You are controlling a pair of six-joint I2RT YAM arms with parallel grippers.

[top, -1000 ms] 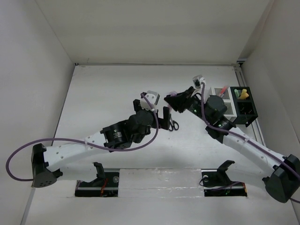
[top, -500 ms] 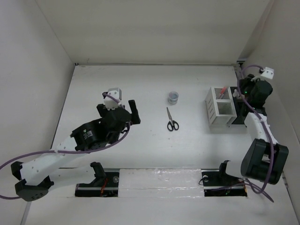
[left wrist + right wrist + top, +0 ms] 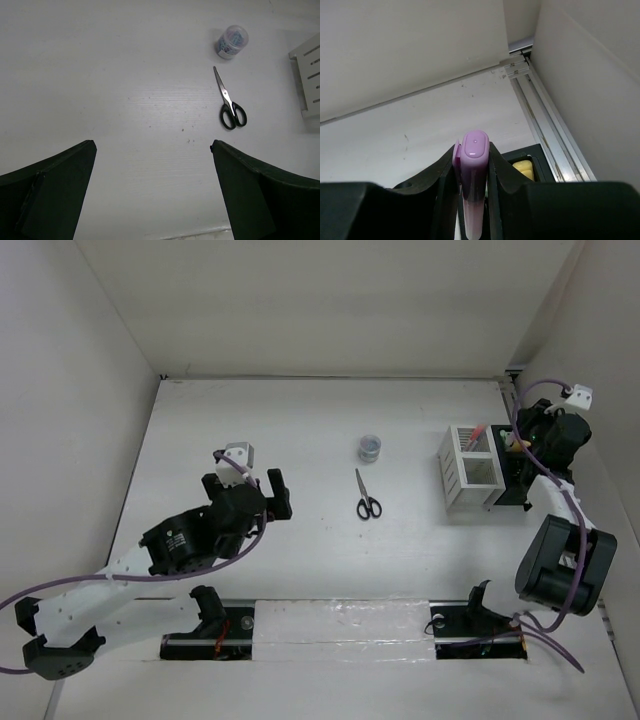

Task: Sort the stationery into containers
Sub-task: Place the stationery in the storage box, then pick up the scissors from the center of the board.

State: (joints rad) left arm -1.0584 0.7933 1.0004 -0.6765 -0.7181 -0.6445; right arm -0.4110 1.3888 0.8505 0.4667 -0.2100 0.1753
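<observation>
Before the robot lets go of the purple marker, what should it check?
1. Is the purple highlighter clamped in the right gripper: ok.
2. Is the right gripper directly over the black box: cannot tell.
3. Is there room in that box beside the yellow highlighter: cannot tell.
4. Is the left gripper open and well away from the scissors: ok.

White arms (image 3: 110, 585), black joints (image 3: 180, 540) — trailing purple cables (image 3: 60, 581).
</observation>
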